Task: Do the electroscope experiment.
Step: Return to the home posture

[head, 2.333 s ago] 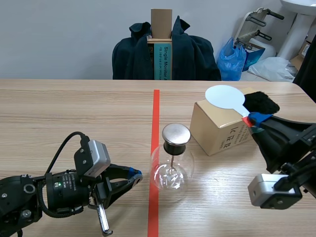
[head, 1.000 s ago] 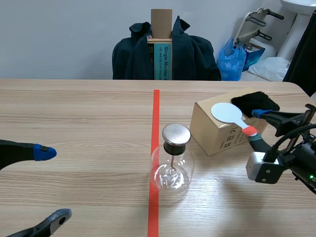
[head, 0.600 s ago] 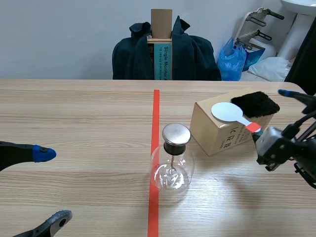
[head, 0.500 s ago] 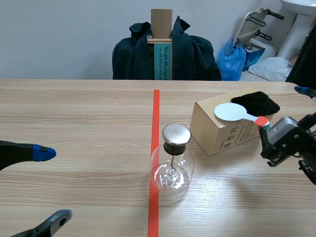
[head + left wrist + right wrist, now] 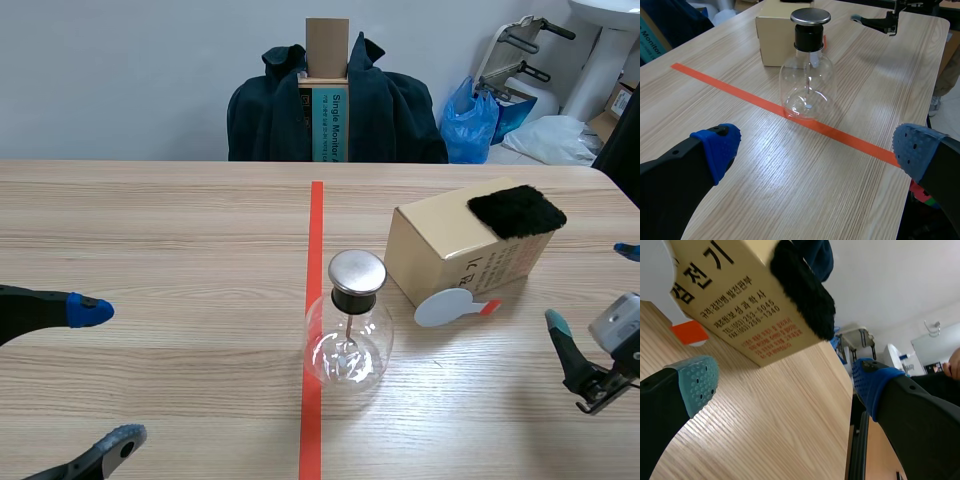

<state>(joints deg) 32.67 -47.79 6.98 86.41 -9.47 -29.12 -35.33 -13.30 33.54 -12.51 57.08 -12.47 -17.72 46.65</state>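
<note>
The glass electroscope flask (image 5: 347,340) is standing on the red tape line (image 5: 316,220), holding a thin rod, possibly with foil leaves. The white paddle (image 5: 445,308) is lying at the foot of the cardboard box (image 5: 440,250), which is carrying a black fur pad (image 5: 516,210). The left gripper (image 5: 100,378) and right gripper (image 5: 590,288) are hanging with fingers spread, empty.

The flask (image 5: 346,335) stands at centre frame. Right of it is the box (image 5: 445,250), with the fur cloth (image 5: 515,210) on top and the paddle (image 5: 445,307) on the table in front.

Bright even light, soft shadows
</note>
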